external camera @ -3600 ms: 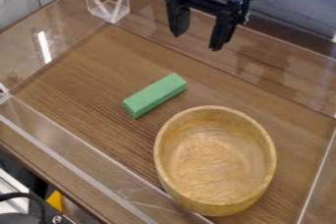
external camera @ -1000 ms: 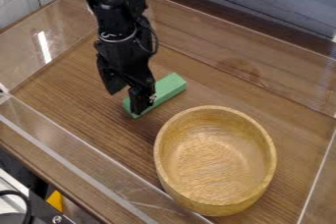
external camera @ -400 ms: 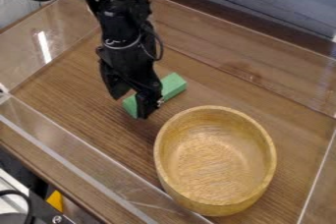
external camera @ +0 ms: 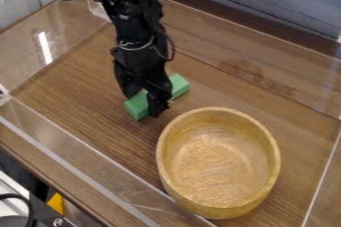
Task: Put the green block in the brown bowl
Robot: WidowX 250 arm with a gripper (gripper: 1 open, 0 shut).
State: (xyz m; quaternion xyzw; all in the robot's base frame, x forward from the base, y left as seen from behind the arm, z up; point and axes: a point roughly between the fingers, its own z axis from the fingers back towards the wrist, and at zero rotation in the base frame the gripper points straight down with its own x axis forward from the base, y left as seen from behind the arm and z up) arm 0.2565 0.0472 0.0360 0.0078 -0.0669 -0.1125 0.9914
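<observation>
Camera view: black gripper (external camera: 144, 100) spread wide, straddling small bright green rectangular block (external camera: 158, 96) mid wooden worktop, beside round tan wooden bowl (external camera: 170, 131); grasp step, next close jaws, lift

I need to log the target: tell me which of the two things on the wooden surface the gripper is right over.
The green block: the open gripper stands astride it, pointing down. The brown bowl sits apart, nearer the camera and to the right, with nothing over it.
</observation>
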